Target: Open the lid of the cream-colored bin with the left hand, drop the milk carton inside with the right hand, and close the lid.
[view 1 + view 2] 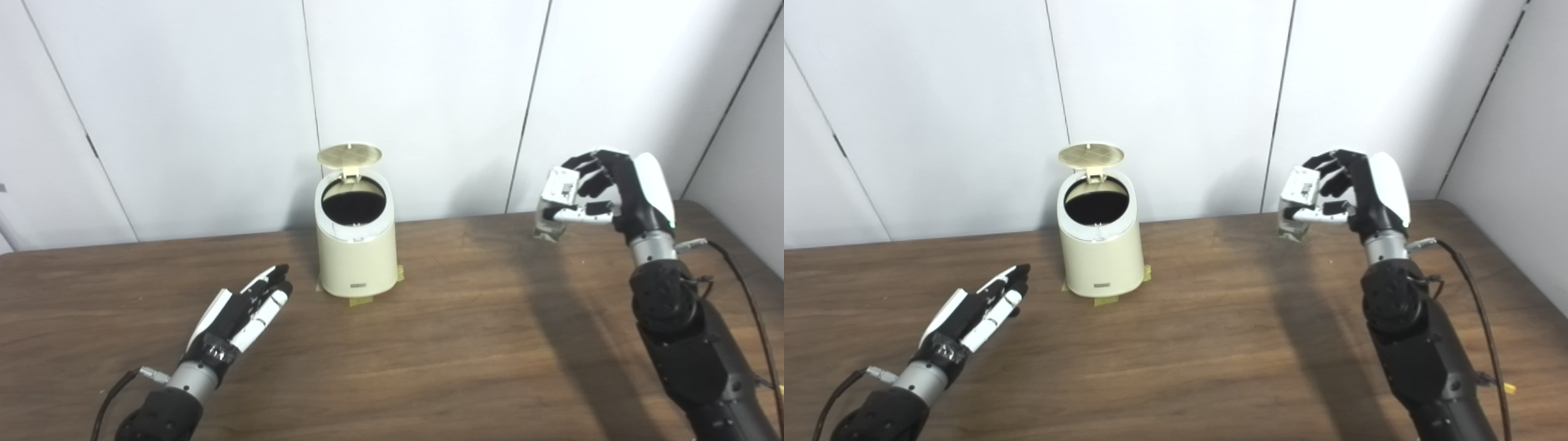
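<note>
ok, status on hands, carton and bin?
Left hand open, low beside bin. Right hand shut on milk carton, raised, well right of bin. Lid up, nothing between.

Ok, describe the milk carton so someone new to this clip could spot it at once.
Start at the brown wooden table and look toward its far right end. The right hand holds the milk carton in the air there. It is small, pale and boxy, unlike the round cream-colored bin standing mid-table with its lid up.
</note>
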Tool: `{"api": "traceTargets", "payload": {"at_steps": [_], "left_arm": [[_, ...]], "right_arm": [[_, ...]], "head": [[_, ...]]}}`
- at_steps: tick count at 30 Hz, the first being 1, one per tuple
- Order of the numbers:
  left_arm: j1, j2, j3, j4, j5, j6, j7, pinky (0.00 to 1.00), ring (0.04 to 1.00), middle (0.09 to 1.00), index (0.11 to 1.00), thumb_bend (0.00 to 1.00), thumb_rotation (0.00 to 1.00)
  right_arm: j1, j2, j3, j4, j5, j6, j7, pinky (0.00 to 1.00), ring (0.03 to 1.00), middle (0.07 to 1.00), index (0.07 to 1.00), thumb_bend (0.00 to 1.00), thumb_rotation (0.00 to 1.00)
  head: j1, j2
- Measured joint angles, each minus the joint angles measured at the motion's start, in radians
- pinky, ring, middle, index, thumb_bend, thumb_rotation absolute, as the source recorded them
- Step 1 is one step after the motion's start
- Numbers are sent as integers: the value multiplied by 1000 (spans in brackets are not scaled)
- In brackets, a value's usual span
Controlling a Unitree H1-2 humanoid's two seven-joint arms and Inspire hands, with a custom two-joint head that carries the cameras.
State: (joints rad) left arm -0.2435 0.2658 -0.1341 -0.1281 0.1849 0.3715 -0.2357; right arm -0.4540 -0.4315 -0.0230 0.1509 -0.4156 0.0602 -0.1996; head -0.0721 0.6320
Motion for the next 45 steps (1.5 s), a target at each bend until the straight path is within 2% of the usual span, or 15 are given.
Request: {"api": "traceTargets", "payload": {"at_steps": [7, 11, 18, 24, 34, 38, 45], "left_arm": [[4, -15, 2, 0, 8, -4, 2, 860, 927, 947, 952, 505, 886], [8, -26, 1, 0, 13, -5, 2, 861, 933, 955, 954, 511, 886], [10, -32, 1, 1, 19, -7, 4, 877, 939, 958, 954, 521, 886], [10, -43, 0, 9, 23, -26, 17, 858, 926, 950, 954, 526, 894], [10, -58, -5, 25, 22, -35, 31, 858, 929, 948, 959, 531, 890], [11, -65, -5, 25, 22, -35, 31, 849, 920, 945, 960, 518, 891], [17, -66, -4, 25, 20, -35, 32, 839, 922, 950, 964, 509, 880]], "right_arm": [[-15, 53, 25, -84, -13, 13, 48, 379, 401, 499, 504, 519, 0], [-44, 101, 46, -166, -38, 36, 74, 360, 387, 489, 517, 517, 0], [-103, 184, 75, -221, -48, 59, 117, 352, 381, 491, 522, 515, 0], [-133, 252, 97, -227, -45, 66, 127, 368, 396, 501, 505, 517, 0], [-176, 300, 140, -205, -45, 60, 140, 341, 392, 499, 517, 516, 0], [-182, 326, 166, -170, -58, 33, 139, 333, 387, 494, 519, 516, 0], [-216, 354, 175, -133, -64, 22, 137, 361, 393, 495, 520, 516, 0]], "head": [[17, -8], [26, -9], [37, -14], [46, -20], [52, -20], [52, -18], [57, -15]]}}
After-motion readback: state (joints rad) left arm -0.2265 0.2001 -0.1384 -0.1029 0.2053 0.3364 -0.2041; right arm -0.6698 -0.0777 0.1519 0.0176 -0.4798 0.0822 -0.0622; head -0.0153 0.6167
